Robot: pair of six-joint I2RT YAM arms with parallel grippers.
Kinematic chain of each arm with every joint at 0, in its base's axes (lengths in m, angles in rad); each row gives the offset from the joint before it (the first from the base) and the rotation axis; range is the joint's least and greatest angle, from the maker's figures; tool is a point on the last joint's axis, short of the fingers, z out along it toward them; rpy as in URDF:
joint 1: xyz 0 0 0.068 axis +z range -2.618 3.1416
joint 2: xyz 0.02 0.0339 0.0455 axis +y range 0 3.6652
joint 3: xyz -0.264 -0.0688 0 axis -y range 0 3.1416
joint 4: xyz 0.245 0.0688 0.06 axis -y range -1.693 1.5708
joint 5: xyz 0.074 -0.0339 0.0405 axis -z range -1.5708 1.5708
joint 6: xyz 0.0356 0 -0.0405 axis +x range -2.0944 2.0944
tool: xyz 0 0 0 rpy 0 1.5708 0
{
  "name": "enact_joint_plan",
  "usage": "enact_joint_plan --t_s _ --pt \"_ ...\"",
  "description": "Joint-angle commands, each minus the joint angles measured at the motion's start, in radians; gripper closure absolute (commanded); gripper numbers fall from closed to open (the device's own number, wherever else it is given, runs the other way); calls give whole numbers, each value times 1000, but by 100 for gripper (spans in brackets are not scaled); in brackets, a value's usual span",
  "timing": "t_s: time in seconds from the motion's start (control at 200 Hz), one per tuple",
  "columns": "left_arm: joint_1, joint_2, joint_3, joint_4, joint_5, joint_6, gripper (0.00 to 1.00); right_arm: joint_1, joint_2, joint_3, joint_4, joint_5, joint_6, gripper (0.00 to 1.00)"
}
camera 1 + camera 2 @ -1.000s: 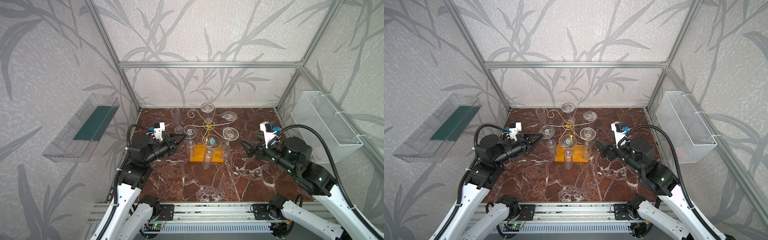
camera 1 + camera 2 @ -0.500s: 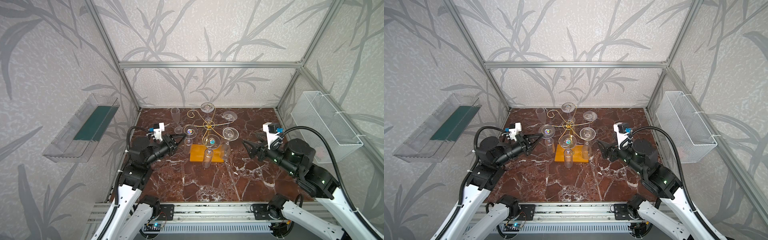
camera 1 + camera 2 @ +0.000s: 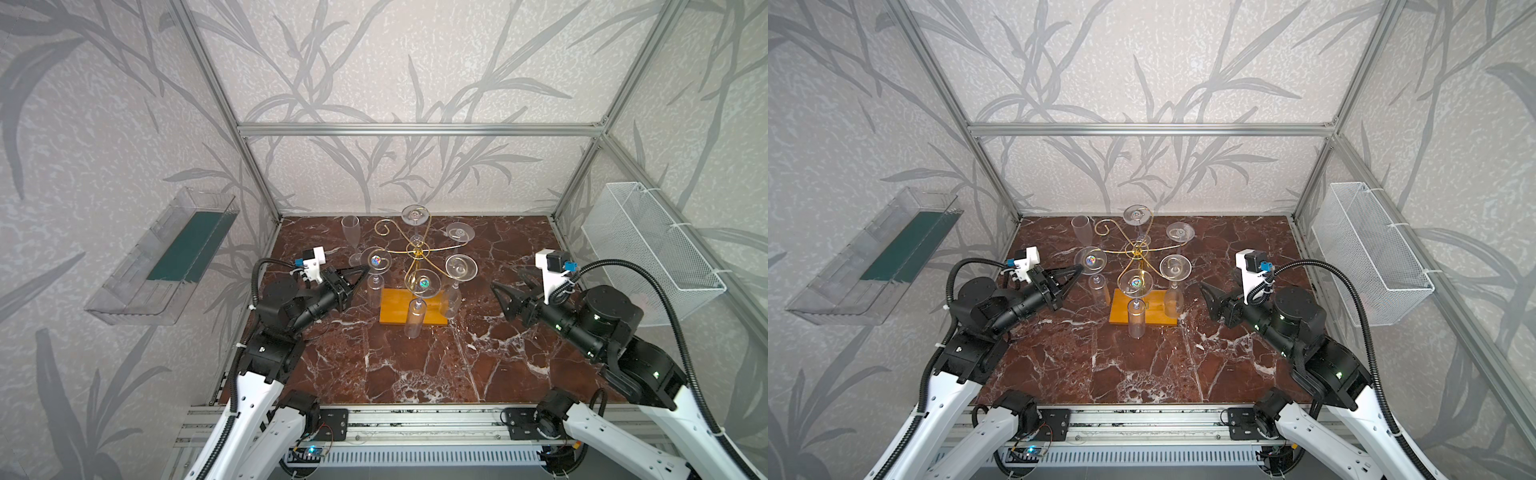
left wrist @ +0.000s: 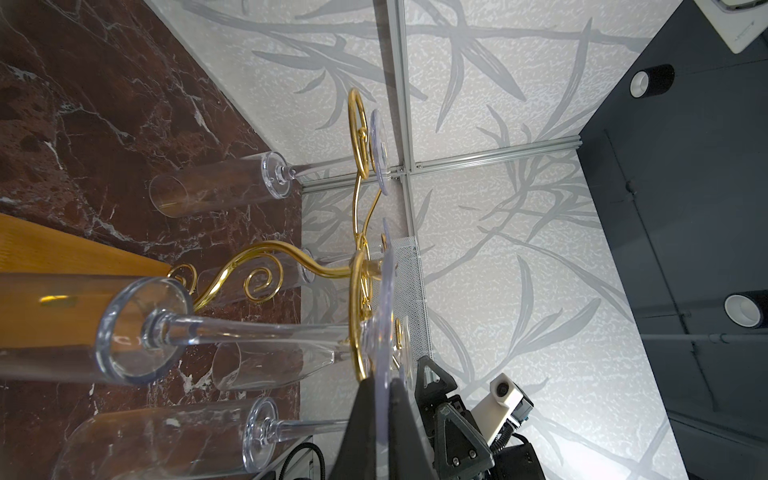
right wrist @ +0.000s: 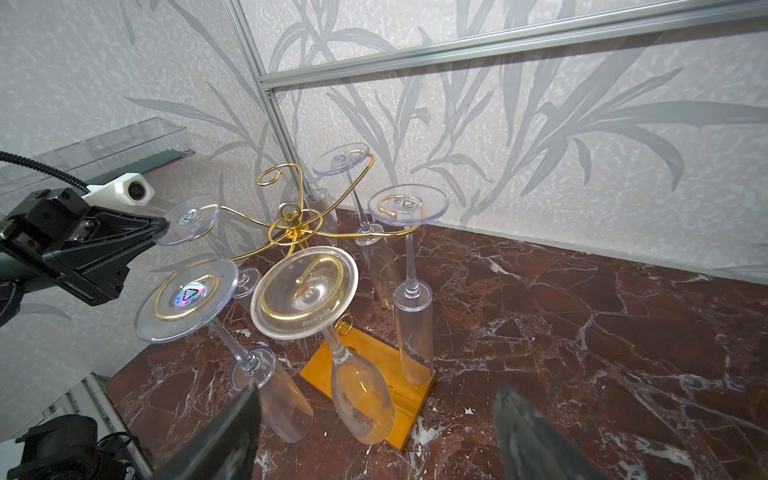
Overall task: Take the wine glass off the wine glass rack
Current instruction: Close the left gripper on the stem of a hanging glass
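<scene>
Left wrist view: your left gripper (image 4: 382, 384) clamps the wine glass (image 4: 232, 332) foot, hung on the wine glass rack (image 4: 365, 268) scroll just past its fingertips, likely to slide it out; right gripper (image 5: 376, 390) gapes.

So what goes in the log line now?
left gripper: shut on wine glass foot | right gripper: open, empty | wine glass: hanging on rack

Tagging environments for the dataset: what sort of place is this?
Probably a lab robot test cell, not a home: silver aluminium-profile frame with grey leaf-print wall panels, red-brown marble-look tabletop, two white-and-black robot arms mounted on a metal front rail.
</scene>
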Motion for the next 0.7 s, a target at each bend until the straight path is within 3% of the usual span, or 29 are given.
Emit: enact_joint_plan --t_s 0.0,0.695 --pt "-2 10 23 63 -28 -23 100 -2 -13 6 4 19 -1 14" --pt "-4 163 152 81 86 32 100 -2 -29 1 -2 29 5 14"
